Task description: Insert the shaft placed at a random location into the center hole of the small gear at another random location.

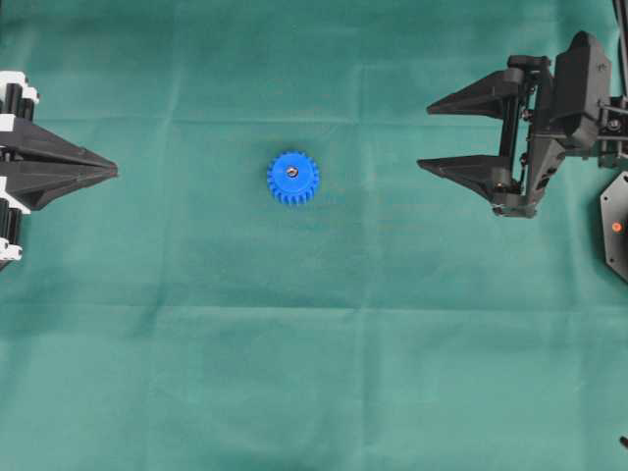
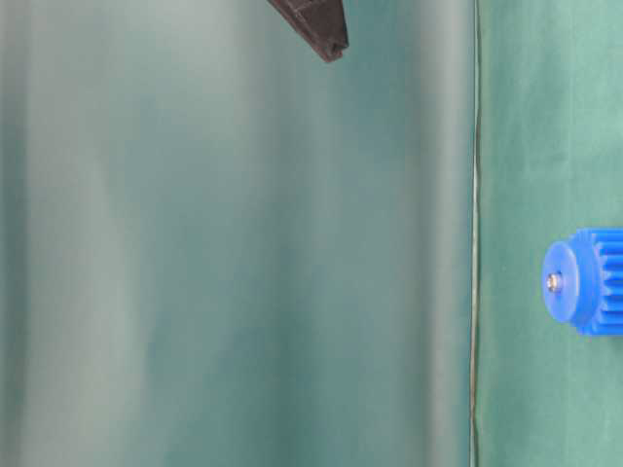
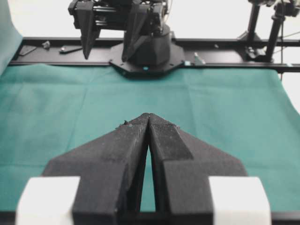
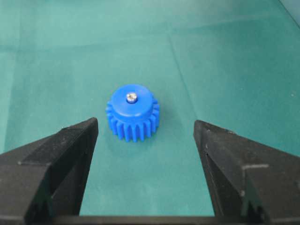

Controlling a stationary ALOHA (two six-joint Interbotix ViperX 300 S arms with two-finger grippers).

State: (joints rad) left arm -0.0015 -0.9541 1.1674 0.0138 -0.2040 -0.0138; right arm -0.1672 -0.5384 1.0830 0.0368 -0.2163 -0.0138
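Overhead, we see the small gear (image 1: 292,178) mid-surface, the shaft (image 1: 292,172) seated in its hub; our left claw (image 1: 108,173) is closed, right claw (image 1: 432,135) spread empty. Right wrist confirms the shaft (image 4: 131,97) upright. Insertion looks done; we judge only retreat remains.

one camera looks straight down on the desk (image 1: 314,392), one sits sideways at desk level, both sharing the gear (image 1: 292,178).

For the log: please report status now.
Left pincer shut, empty. Right pincer open, clear. Shaft seated in small gear. Nothing in the way.
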